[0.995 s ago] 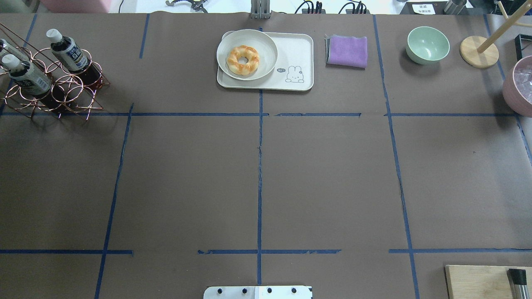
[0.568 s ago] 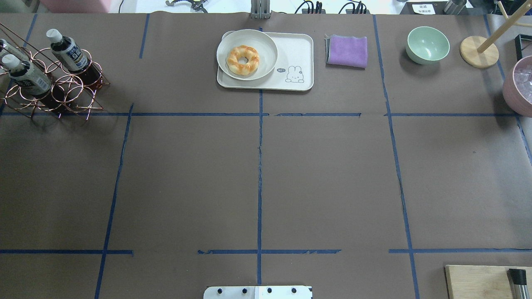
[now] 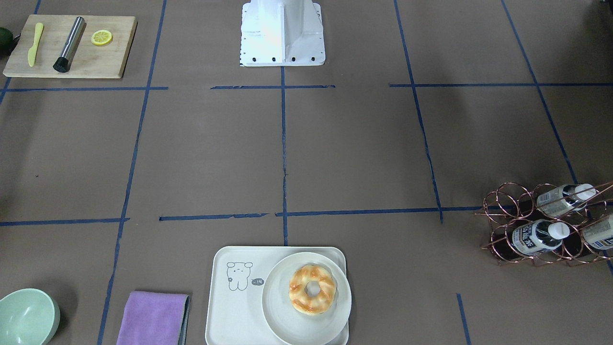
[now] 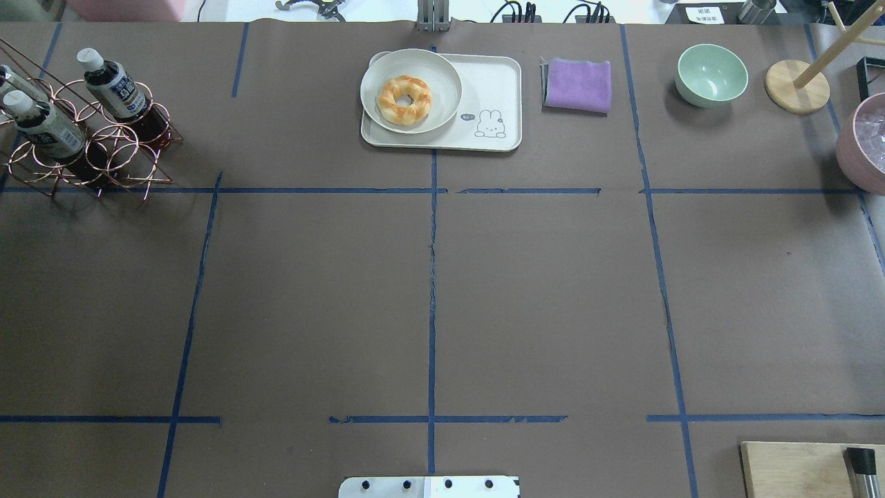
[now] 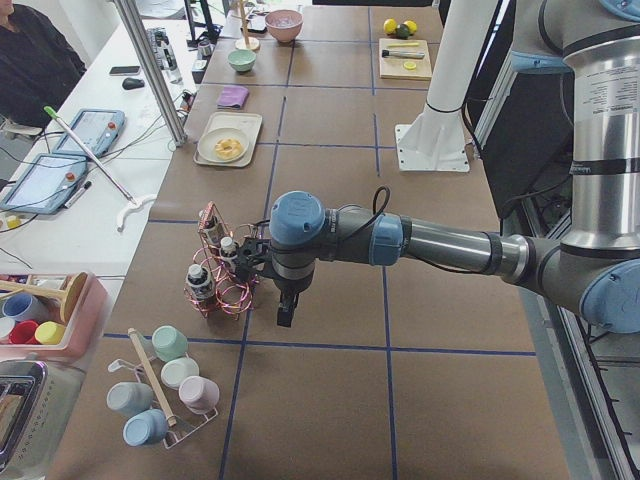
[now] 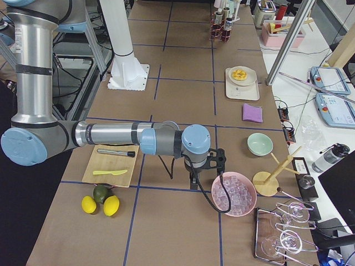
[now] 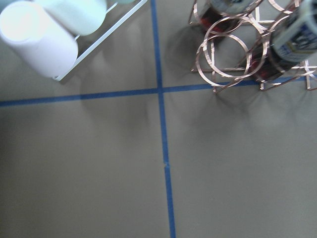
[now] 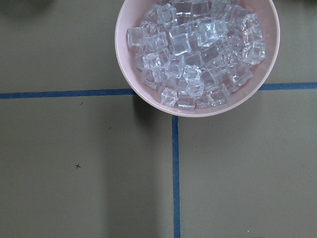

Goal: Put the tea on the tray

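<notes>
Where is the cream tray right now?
In the overhead view the tray sits centrally at the far edge, a plate with a doughnut on it, purple cloth to its right.

Left arm [image 5: 450,243]: silver tubes, grey joints, light-blue end caps.
Cable [image 5: 377,197]: black, thin.
Left gripper [image 5: 285,314]: black.
Base [image 3: 282,36]: white pedestal, dark screws along its foot.
</notes>
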Controlling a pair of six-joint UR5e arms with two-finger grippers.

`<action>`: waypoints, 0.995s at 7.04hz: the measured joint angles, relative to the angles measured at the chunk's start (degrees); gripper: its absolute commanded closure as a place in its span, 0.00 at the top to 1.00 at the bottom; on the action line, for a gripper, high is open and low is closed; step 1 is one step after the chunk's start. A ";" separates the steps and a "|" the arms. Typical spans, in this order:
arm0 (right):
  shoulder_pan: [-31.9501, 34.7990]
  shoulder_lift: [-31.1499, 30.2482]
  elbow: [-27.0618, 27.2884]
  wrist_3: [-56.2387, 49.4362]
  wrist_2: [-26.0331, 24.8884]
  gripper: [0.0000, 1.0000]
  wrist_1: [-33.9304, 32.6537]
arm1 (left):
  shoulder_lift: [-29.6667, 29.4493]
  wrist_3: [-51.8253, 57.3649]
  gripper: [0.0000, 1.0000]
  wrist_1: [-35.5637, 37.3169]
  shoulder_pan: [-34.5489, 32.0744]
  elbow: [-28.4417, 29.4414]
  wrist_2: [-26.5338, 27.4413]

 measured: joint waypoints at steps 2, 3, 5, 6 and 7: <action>-0.02 0.40 0.36 0.37 0.04 1.00 0.00 | 0.00 -3.68 1.00 -3.57 1.13 -2.92 -0.15; -0.05 0.59 0.51 0.58 0.06 1.00 -0.02 | 0.00 -8.85 1.00 -8.77 3.20 -3.48 -0.10; -0.08 1.66 1.11 0.76 0.12 1.00 -0.11 | -0.17 -23.59 1.00 -23.39 9.02 -2.69 1.00; -0.08 1.87 1.23 0.79 0.16 1.00 -0.13 | -0.28 -30.16 1.00 -30.45 11.08 -1.89 3.42; -0.09 1.90 1.27 0.77 0.21 1.00 -0.13 | -0.32 -36.99 1.00 -36.86 13.45 -1.41 7.65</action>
